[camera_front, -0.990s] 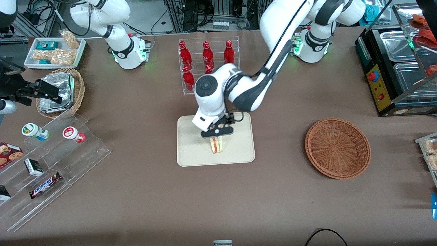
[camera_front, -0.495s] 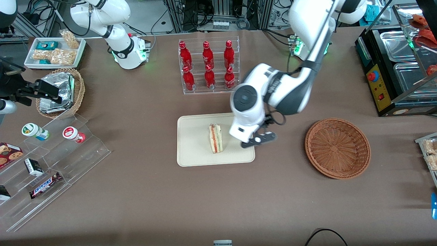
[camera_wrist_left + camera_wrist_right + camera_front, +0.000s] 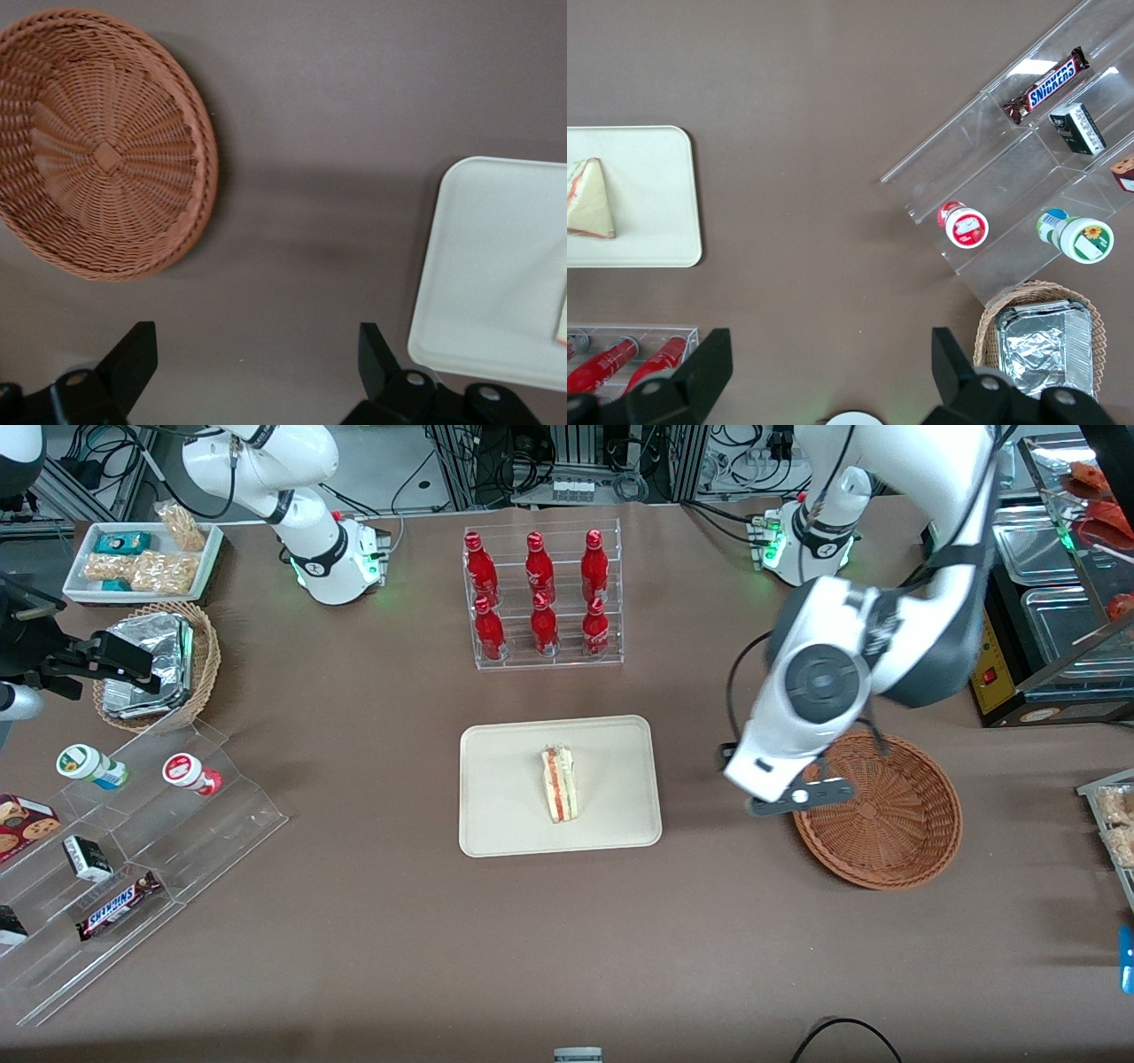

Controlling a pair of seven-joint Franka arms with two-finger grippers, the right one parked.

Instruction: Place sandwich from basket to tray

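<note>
The sandwich (image 3: pixel 560 785), a pale bread wedge with red and green filling, lies on the cream tray (image 3: pixel 505 806) in the middle of the table; it also shows in the right wrist view (image 3: pixel 590 200). The reddish-brown wicker basket (image 3: pixel 895 824) holds nothing and sits toward the working arm's end. My left gripper (image 3: pixel 793 797) hangs open and empty above the table between tray and basket, at the basket's rim. The left wrist view shows its black fingertips (image 3: pixel 133 354) spread wide over bare cloth, with the basket (image 3: pixel 97 142) and a tray corner (image 3: pixel 496 266) at either side.
A clear rack of red bottles (image 3: pixel 540 598) stands farther from the front camera than the tray. A tan basket of foil packets (image 3: pixel 159 664), a white snack dish (image 3: pixel 142 558) and a clear stepped shelf (image 3: pixel 133 850) lie toward the parked arm's end. A black warmer (image 3: pixel 1028 602) stands near the basket.
My gripper let go of the sandwich on the tray, rose and swung away toward the basket. The sandwich stays lying on the tray.
</note>
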